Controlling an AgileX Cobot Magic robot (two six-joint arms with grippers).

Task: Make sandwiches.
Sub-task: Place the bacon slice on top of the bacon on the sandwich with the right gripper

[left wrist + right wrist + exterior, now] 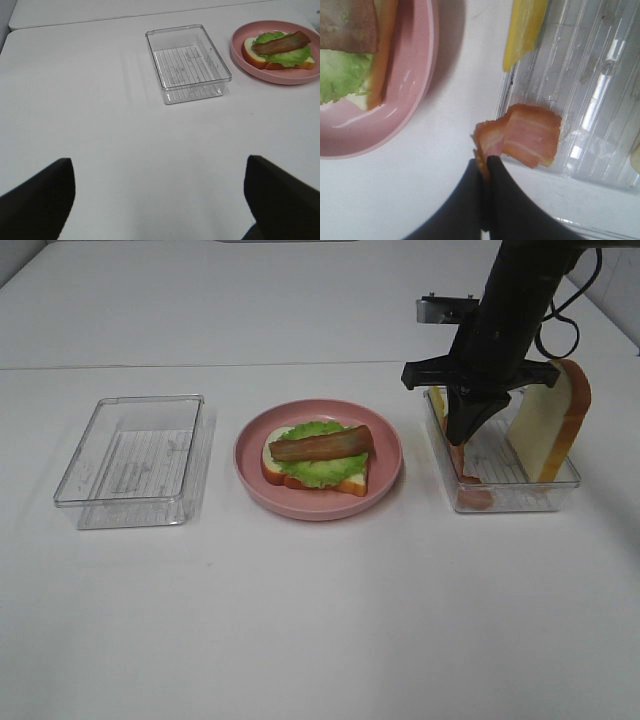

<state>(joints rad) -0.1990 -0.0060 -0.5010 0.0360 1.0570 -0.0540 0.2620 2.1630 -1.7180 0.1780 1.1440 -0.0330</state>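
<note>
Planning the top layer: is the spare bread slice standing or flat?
Standing on edge, tilted: the bread slice rises above the clear box rim.

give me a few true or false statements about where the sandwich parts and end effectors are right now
1. The right end effector is shut on a pink bacon strip. True.
2. The left end effector holds the cheese. False: it is open and holds nothing.
3. Cheese tops the stack on the pink plate. False: a brown bacon strip lies on top, over lettuce.
4. A bread slice leans upright in the right container. True.
</note>
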